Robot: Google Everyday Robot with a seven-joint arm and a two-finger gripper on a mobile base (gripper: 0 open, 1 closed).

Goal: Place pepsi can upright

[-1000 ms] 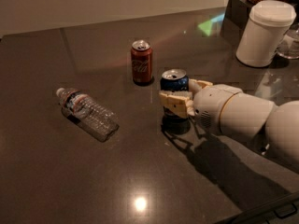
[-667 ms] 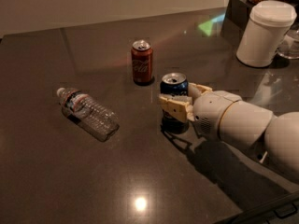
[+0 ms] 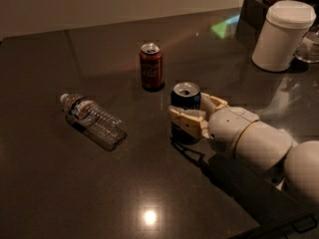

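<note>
The pepsi can (image 3: 185, 97) stands upright on the dark table (image 3: 149, 183), right of centre, its silver top facing up. My gripper (image 3: 192, 112) reaches in from the right and its cream fingers (image 3: 185, 119) wrap the can's body, one in front and one behind. The can's lower half is hidden behind the near finger. The gripper is opening around the can, which rests on the tabletop.
A red-brown cola can (image 3: 151, 66) stands upright just behind and left of the pepsi can. A clear plastic water bottle (image 3: 93, 121) lies on its side at the left. A white lidded container (image 3: 281, 35) stands at the back right beside dark boxes.
The gripper and the pepsi can have lowered slightly toward the table. The other objects have not moved.
</note>
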